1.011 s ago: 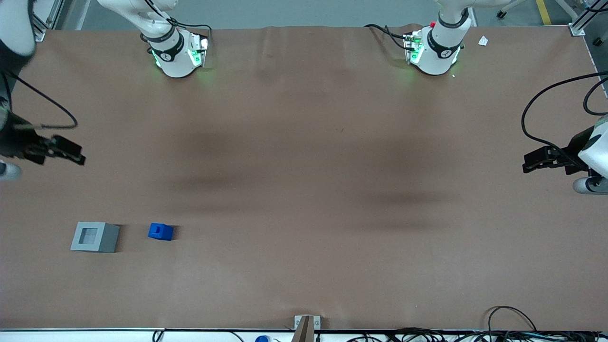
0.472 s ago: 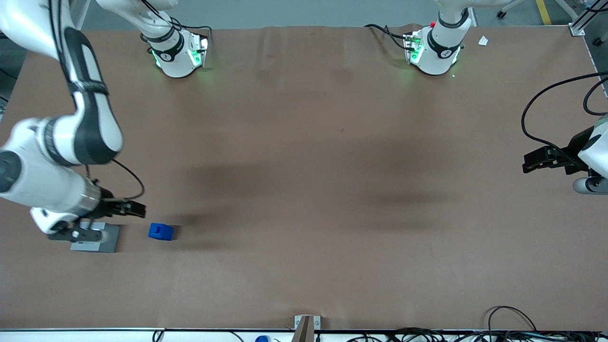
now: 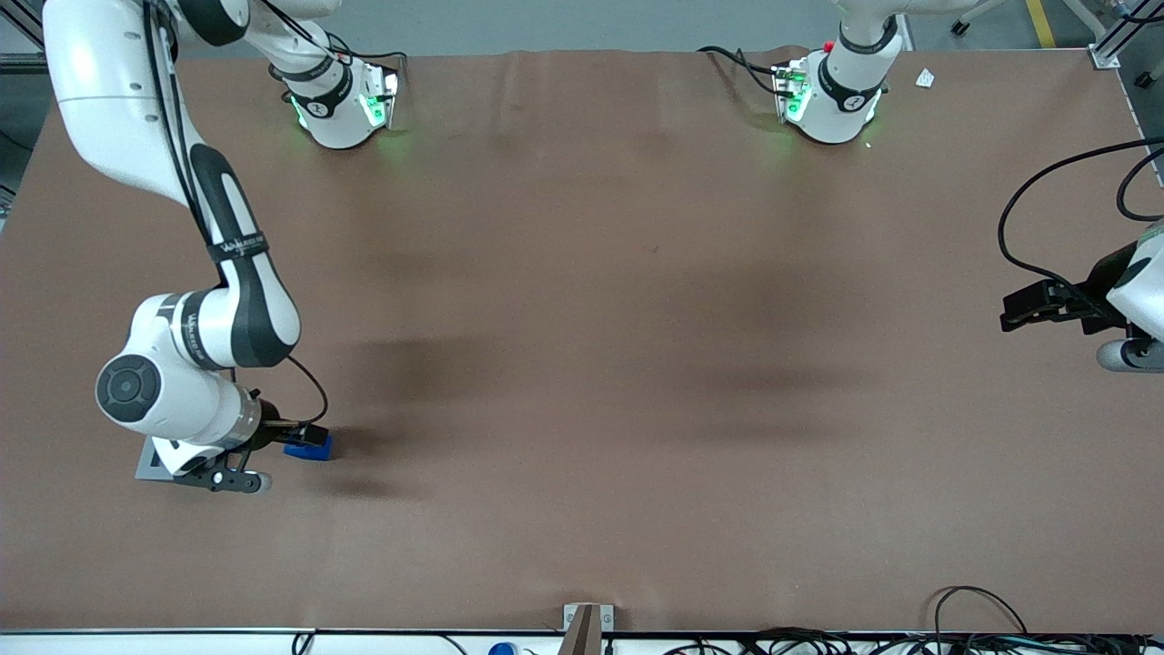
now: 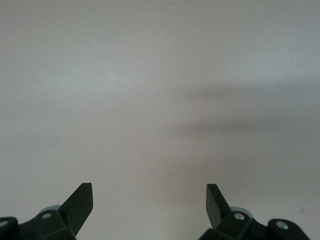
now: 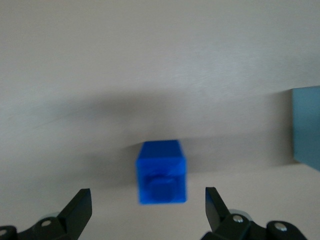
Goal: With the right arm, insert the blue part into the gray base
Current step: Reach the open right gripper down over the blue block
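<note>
Right arm's gripper poised over the blue part, near the table's front edge at the working arm's end.

Front view: the right arm [image 3: 232, 273] bends down over the brown table [image 3: 582, 364], and its gripper [image 3: 296, 435] sits at the blue part [image 3: 314, 447], partly covering it. The gray base [image 3: 150, 466] lies just beside the part, nearer the table's end and mostly hidden under the wrist. Right wrist view: the gripper [image 5: 148, 206] has its fingers [image 5: 80, 204] spread wide, the blue part [image 5: 161, 171] resting on the table between them, apparently untouched though the picture is soft. An edge of the gray base [image 5: 306, 127] shows beside it, apart from the part.
</note>
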Action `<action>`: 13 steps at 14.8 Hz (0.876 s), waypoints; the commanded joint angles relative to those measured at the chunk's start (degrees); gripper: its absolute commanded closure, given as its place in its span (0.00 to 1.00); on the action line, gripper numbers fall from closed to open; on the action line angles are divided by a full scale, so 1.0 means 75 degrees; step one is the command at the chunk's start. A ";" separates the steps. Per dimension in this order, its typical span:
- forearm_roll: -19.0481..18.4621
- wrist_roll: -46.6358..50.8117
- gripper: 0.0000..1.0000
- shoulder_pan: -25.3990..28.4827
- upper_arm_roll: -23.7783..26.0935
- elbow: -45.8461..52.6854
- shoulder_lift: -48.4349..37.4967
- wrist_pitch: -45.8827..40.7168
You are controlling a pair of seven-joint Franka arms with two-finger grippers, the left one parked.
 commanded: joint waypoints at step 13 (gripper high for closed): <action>-0.0071 0.0357 0.00 0.0033 0.0057 0.0063 0.0384 0.0576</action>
